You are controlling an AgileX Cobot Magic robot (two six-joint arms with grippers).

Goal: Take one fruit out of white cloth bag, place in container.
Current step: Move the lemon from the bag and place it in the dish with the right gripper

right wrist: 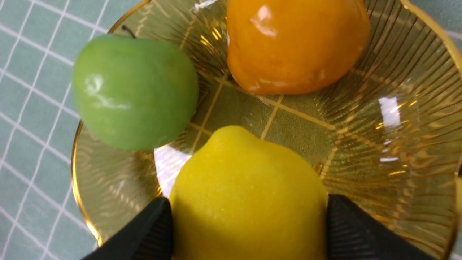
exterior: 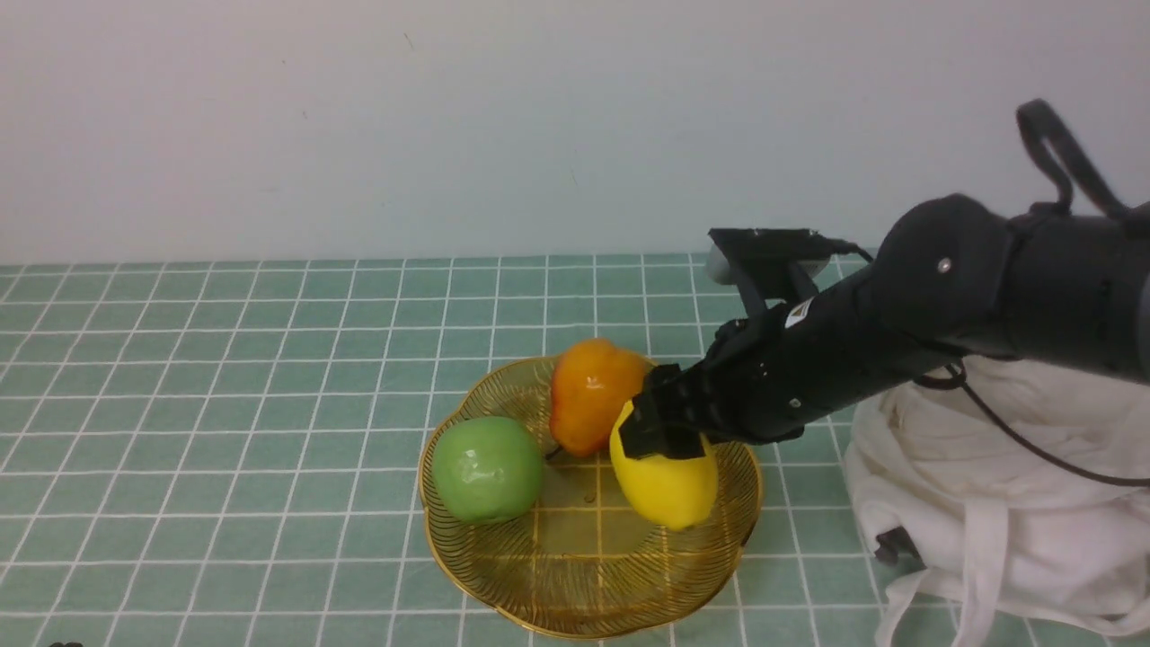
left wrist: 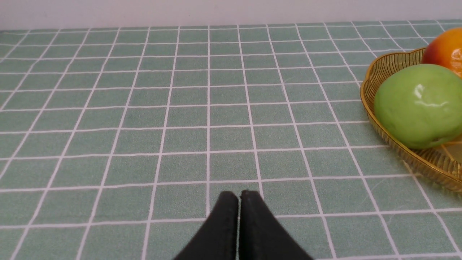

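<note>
The yellow lemon (exterior: pixel 669 485) (right wrist: pixel 249 187) is low inside the golden see-through dish (exterior: pixel 467 575) (right wrist: pixel 77 173), on its right side. My right gripper (exterior: pixel 660 431) (right wrist: pixel 249 204) is shut on it, one black finger pressed against each flank. Whether the lemon's underside touches the dish floor is unclear. The white cloth bag (exterior: pixel 1015 503) slumps on the table at the right, under the right arm, its straps hanging toward the front edge. My left gripper (left wrist: pixel 239 196) hovers over bare tablecloth left of the dish, fingers shut together and holding nothing.
A green apple (exterior: pixel 487 469) (left wrist: pixel 418 104) (right wrist: pixel 133 92) lies in the dish's left part and an orange pear-shaped fruit (exterior: pixel 593 395) (left wrist: pixel 445 48) (right wrist: pixel 296 47) at its back. A green checked cloth covers the table; a white wall stands behind.
</note>
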